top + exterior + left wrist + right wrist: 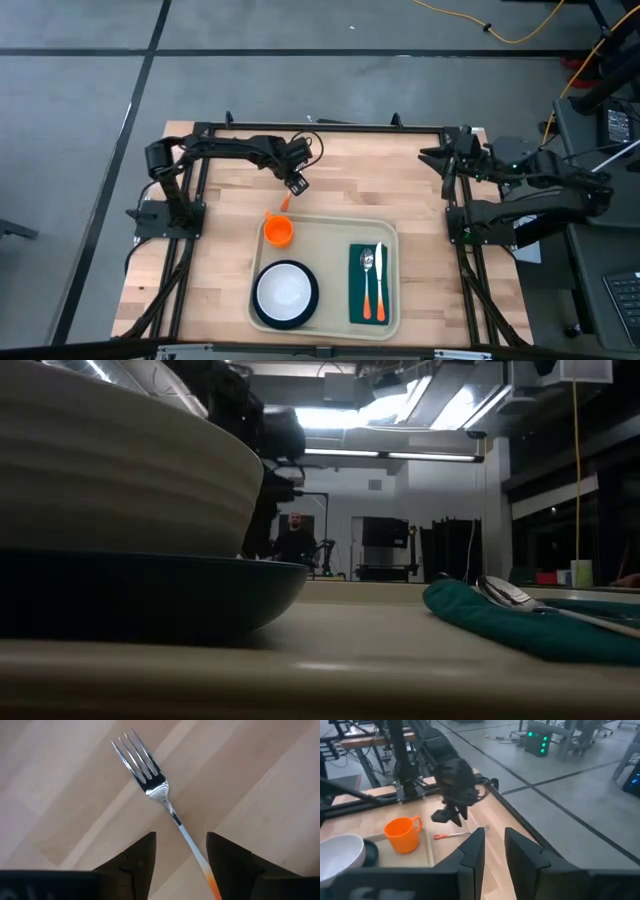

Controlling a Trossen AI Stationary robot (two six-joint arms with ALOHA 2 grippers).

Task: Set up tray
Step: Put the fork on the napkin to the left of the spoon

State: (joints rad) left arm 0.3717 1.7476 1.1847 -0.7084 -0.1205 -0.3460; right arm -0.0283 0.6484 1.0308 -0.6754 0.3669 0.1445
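Hovering my left gripper (297, 184) over fork (150, 775) — fingers apart, straddling its handle, clamping nothing. Fork lying on bare table (420, 170), just beyond tray (336, 226) far rim, behind orange cup (278, 231). Tray sitting mid-table, carrying cup, bowl on teal plate (286, 293), green napkin (369, 285) with spoon and knife. Judging step: fetching fork, last piece missing. Next move calling for descent, closing on handle, carrying fork onto napkin. Right gripper (492, 852) parking off tray's right side — fingers nearly together, empty.

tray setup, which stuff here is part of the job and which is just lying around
Part of the job:
tray
orange cup
white bowl on dark plate
green napkin, spoon, knife
fork below left gripper

Lying about:
yellow cable
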